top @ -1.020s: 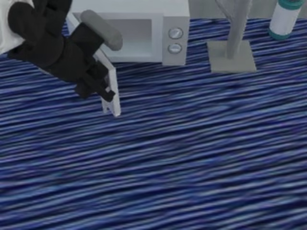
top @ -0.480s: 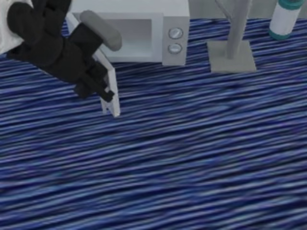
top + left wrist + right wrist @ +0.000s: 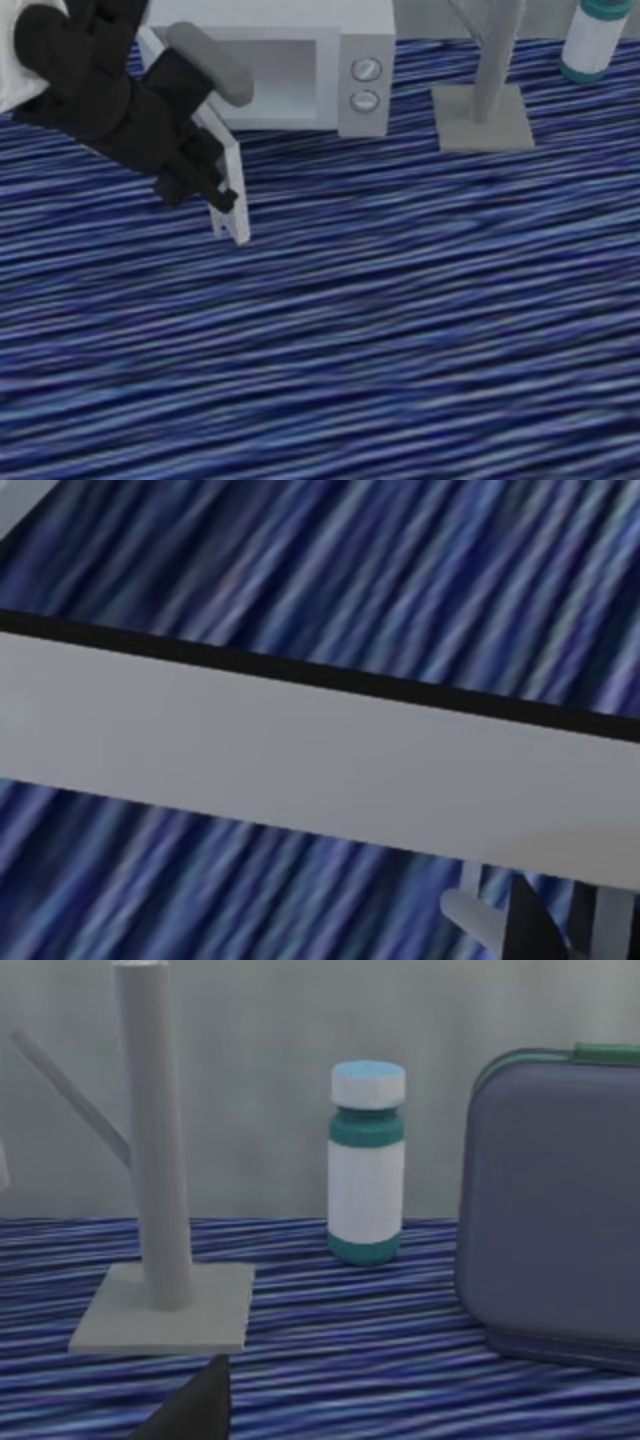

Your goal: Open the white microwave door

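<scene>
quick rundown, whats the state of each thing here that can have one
white microwave: upright at the table's far edge, cavity exposed
door: swung wide open, free edge out over the table
left claw: at the door's free edge, gripping it
right claw: not in view
bottle: upright, capped
grey stand: upright on its square base
blue-grey case: standing on edge, shut

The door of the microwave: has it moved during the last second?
No. In the top view the door stands swung out, and its free edge keeps the same place relative to the white microwave and the grey stand.
</scene>
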You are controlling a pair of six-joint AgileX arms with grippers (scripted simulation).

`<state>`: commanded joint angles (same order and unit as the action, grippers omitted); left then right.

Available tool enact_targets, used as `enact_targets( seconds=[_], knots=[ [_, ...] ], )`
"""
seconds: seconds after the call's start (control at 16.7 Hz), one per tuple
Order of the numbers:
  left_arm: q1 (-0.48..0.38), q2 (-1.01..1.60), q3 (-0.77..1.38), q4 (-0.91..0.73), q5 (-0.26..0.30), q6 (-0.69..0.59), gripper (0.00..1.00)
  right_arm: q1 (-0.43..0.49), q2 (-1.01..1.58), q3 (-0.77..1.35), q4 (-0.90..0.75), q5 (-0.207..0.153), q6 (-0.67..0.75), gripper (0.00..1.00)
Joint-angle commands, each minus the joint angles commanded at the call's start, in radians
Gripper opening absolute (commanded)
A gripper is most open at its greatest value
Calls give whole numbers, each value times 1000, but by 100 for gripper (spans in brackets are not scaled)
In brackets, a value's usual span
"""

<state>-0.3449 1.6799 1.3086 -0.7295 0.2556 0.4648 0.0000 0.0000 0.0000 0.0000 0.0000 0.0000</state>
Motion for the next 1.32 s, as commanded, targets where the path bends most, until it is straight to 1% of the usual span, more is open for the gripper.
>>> enact_targets(
  seconds=[0.24,0.42,0.9,1.32],
  knots=[
    [0,0,0,0,0,0,0,0,0,0,0,0,0,100],
    [2,0,-1,-4,10,14,0,0,0,0,0,0,0,100],
    [81,-12,-6,-66,90,200,0,0,0,0,0,0,0,100],
    [84,-12,-7,-68,94,207,0,0,0,0,0,0,0,100]
  ],
)
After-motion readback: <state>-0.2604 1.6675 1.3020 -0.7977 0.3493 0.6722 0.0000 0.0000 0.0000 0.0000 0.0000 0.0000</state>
